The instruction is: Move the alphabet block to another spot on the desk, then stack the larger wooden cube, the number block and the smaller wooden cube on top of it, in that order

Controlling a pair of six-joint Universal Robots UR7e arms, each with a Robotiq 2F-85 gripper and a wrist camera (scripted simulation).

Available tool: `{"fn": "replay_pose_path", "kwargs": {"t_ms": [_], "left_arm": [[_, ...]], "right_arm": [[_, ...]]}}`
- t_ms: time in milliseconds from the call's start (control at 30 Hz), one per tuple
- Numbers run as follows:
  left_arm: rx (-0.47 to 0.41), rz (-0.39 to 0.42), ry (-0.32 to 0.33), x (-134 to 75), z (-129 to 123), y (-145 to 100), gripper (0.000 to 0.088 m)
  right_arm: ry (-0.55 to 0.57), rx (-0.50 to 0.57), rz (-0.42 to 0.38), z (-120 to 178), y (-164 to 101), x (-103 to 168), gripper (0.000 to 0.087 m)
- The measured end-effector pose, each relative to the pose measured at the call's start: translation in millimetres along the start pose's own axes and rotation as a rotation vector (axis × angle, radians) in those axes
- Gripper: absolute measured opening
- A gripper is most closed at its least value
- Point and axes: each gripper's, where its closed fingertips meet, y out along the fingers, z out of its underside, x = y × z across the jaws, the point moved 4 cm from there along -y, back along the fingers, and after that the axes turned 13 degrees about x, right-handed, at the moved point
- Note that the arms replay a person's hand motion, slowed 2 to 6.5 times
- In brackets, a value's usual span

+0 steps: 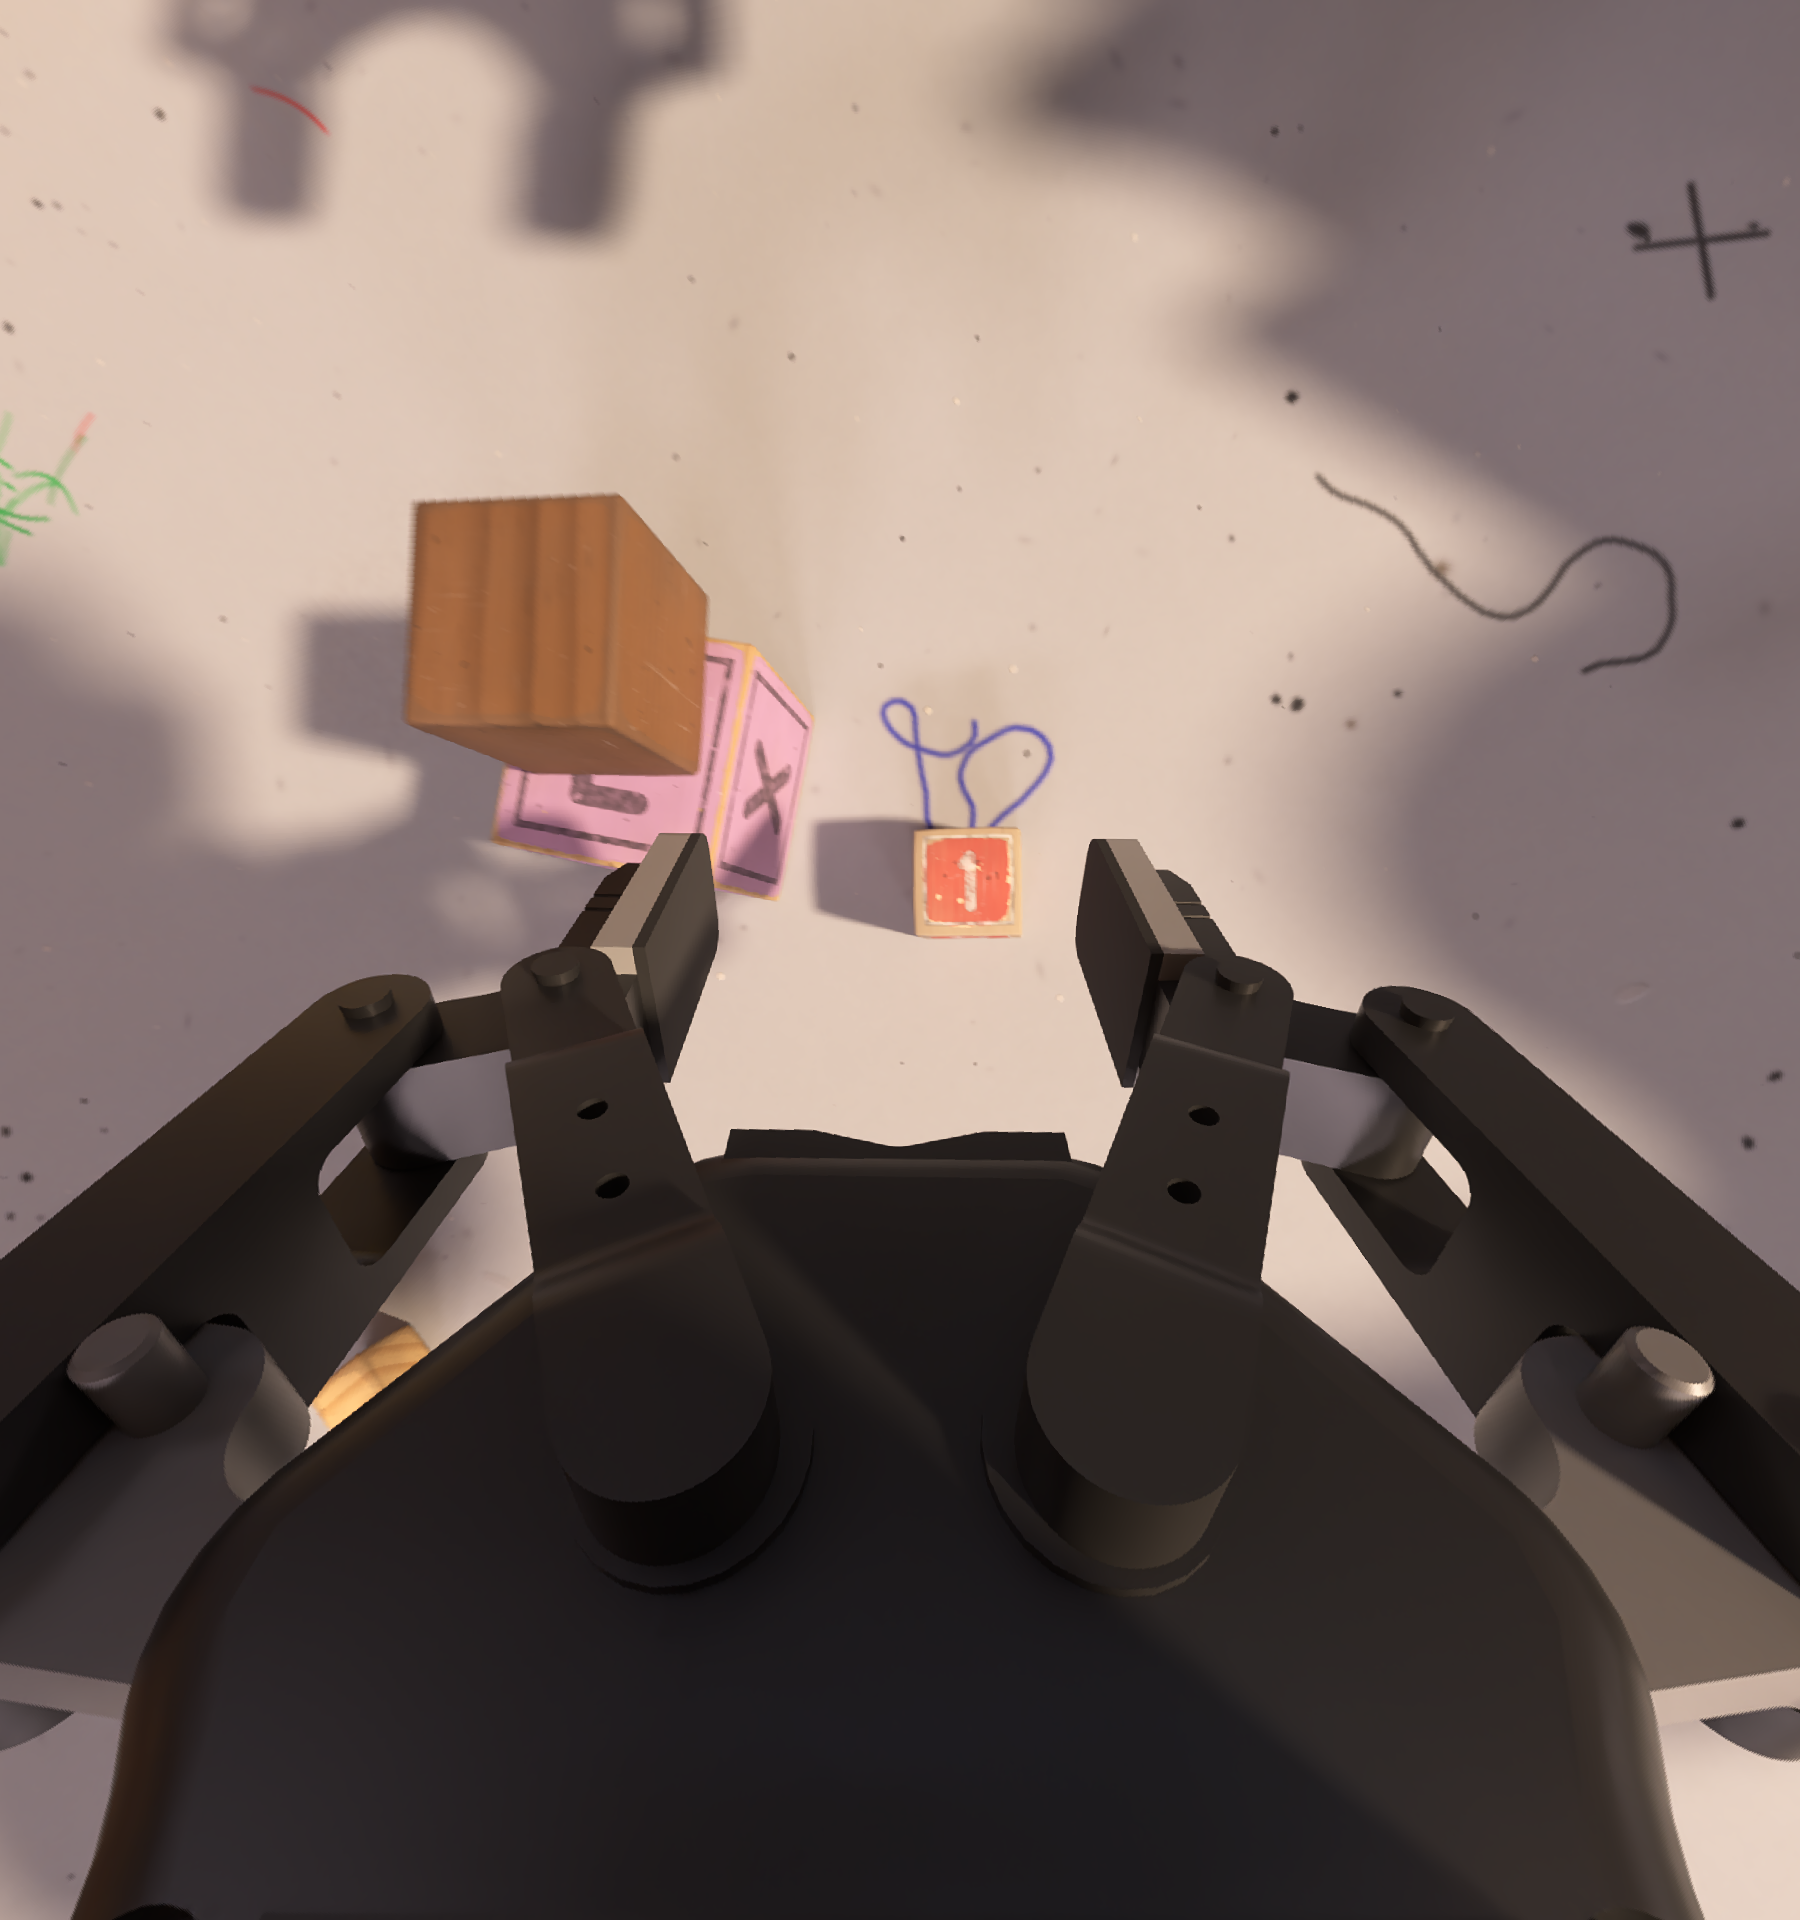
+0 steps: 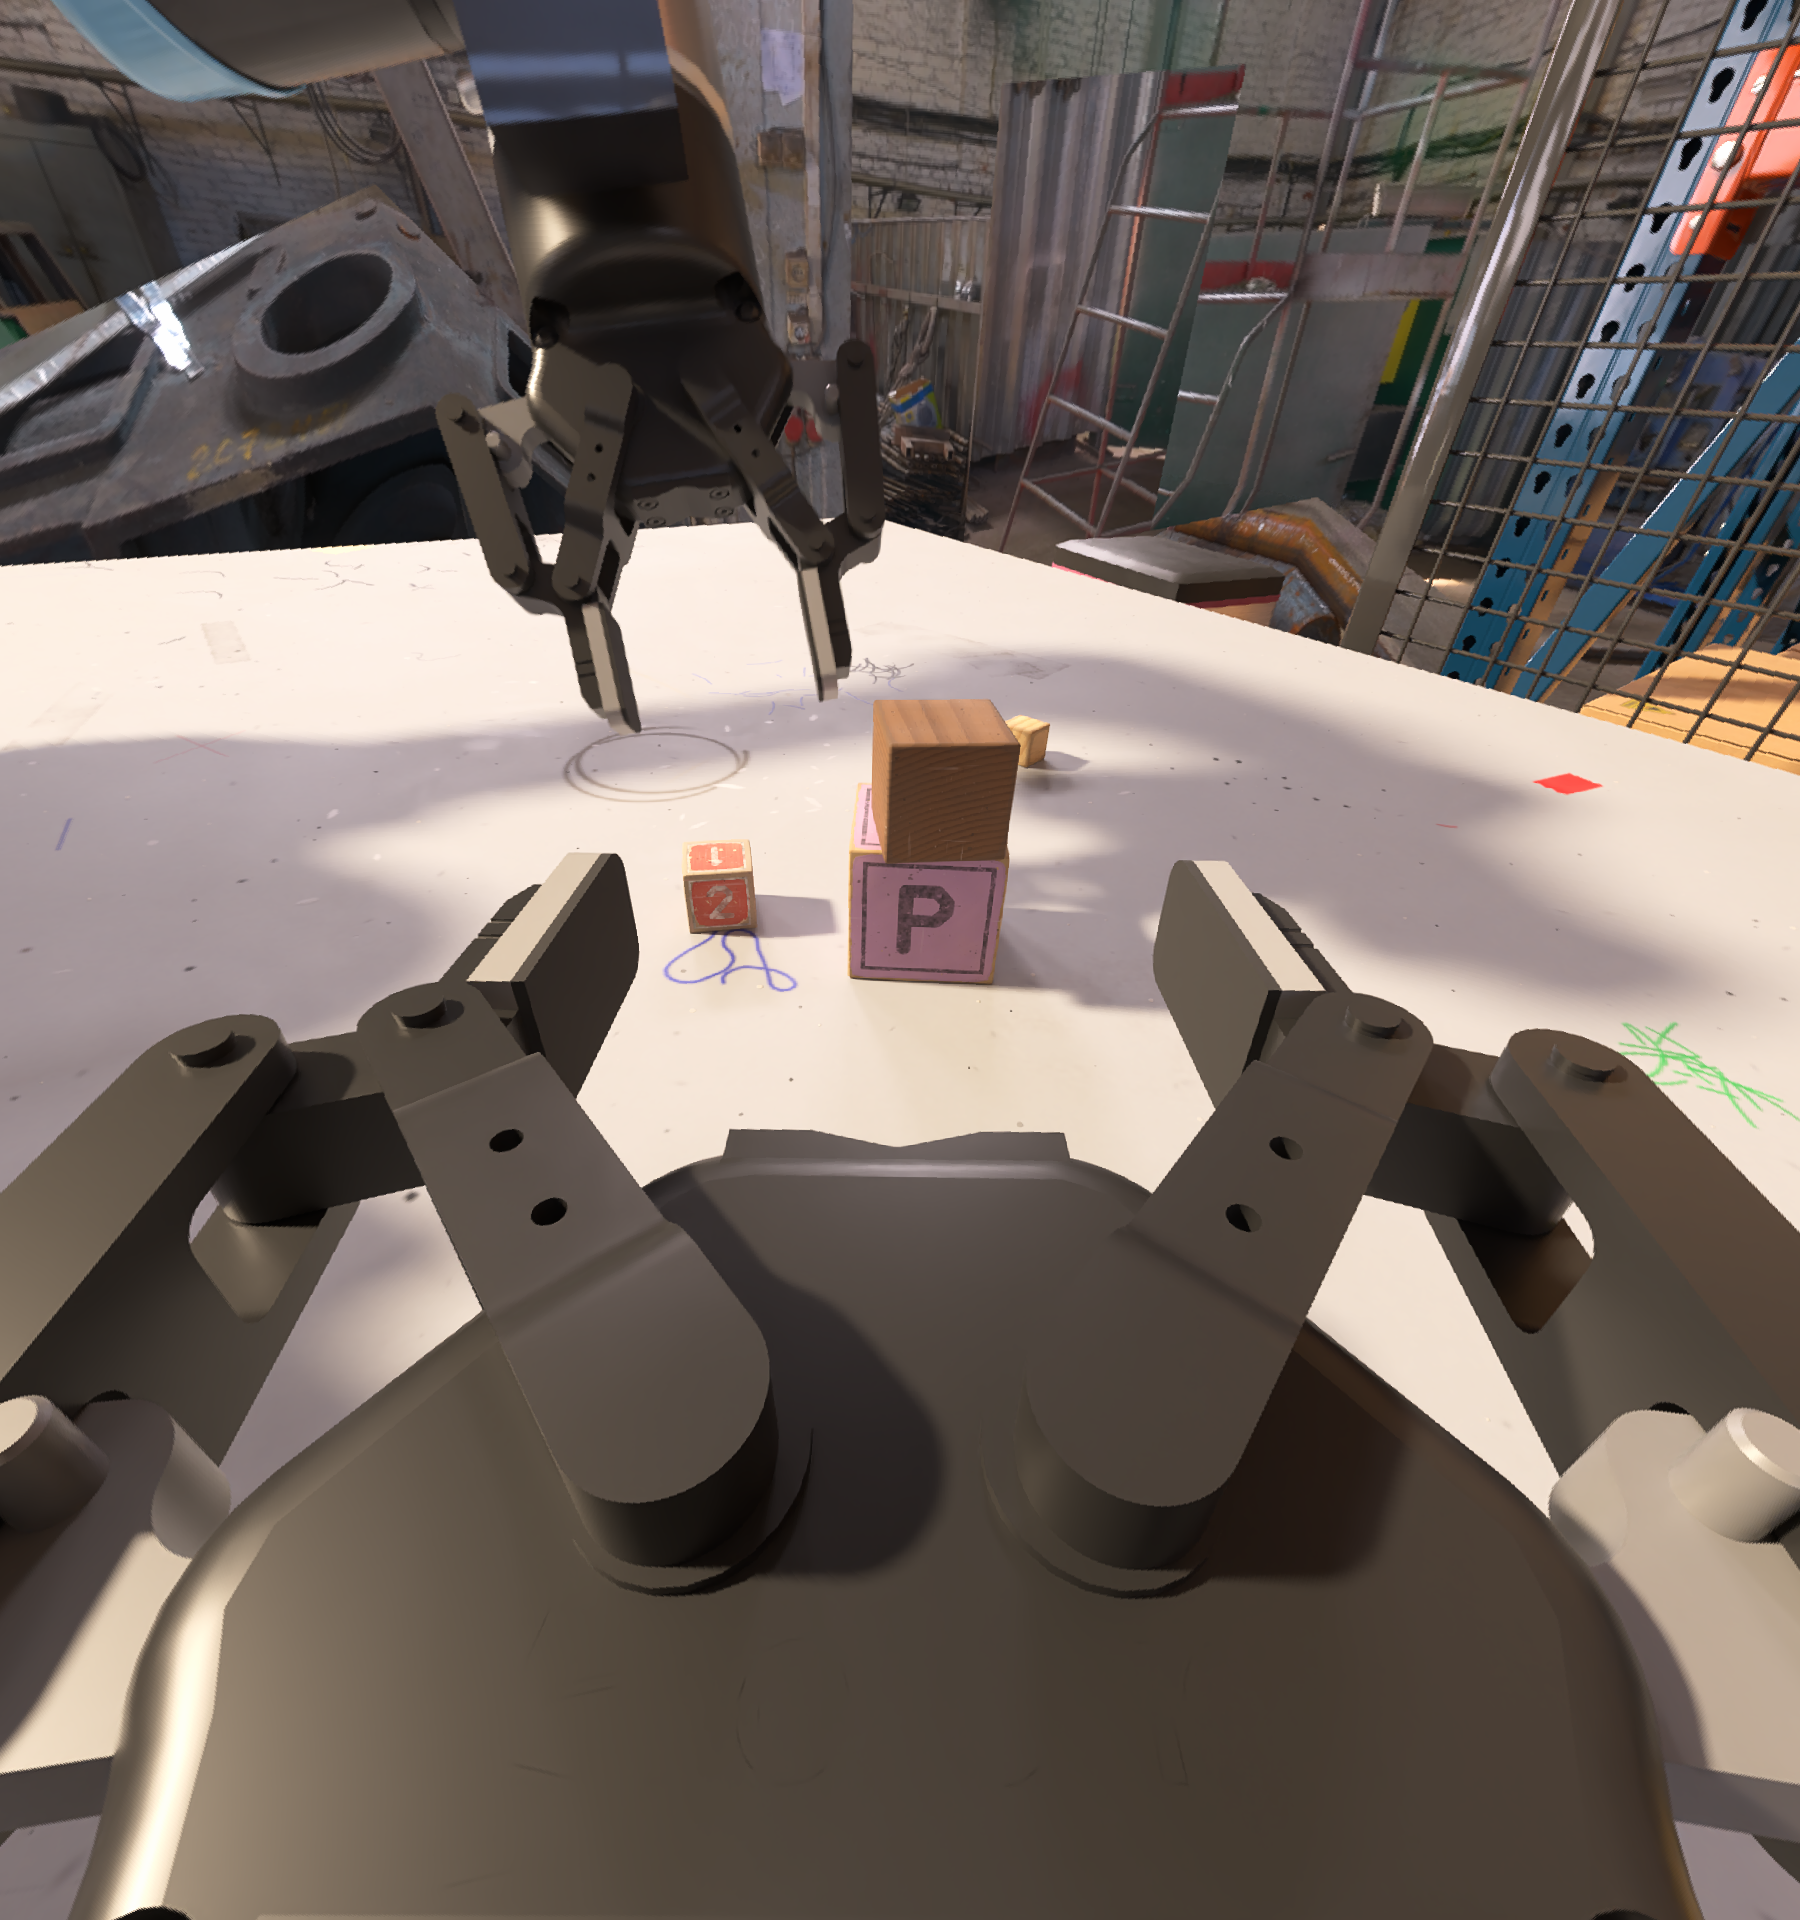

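Note:
The pink alphabet block (image 2: 925,920) stands on the white desk (image 2: 252,883) with the larger brown wooden cube (image 2: 940,779) on top of it, set slightly off-centre. Both show in the left wrist view: the pink block (image 1: 761,800) under the cube (image 1: 553,618). The small red number block (image 2: 719,886) sits on the desk to their right in that view, also seen from above (image 1: 967,881). The smaller pale wooden cube (image 2: 1028,740) lies behind the stack. My left gripper (image 1: 896,914) is open and empty, high above the number block. My right gripper (image 2: 896,935) is open and empty, in front of the blocks.
The left arm's gripper (image 2: 719,686) hangs over the desk behind the number block. Pen scribbles mark the desk: blue loops (image 2: 730,961), a green scrawl (image 2: 1696,1075), a pencilled circle (image 2: 657,764). A red patch (image 2: 1566,784) lies at the right. The desk's far edge borders workshop clutter.

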Motion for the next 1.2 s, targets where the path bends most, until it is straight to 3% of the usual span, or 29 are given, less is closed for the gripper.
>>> {"fn": "replay_pose_path", "kwargs": {"t_ms": [267,800,900,1067,1200], "left_arm": [[0.012,0.041,-0.024,-16,9,21,0.0591],[0.031,0.079,-0.058,-19,12,50,0.0508],[0.041,0.078,-0.057,-18,13,53,0.0465],[0.058,0.066,-0.045,-16,15,56,0.0259],[0.070,0.059,-0.028,-15,16,54,0.0258]], "right_arm": [[-0.004,0.000,0.002,0,0,0,0.0854],[0.001,-0.010,0.004,0,-1,0,0.0854],[0.002,-0.011,0.004,-1,-1,0,0.0854],[0.001,-0.013,0.004,-1,-1,0,0.0854],[0.000,-0.016,0.005,-1,-2,0,0.0854]]}}
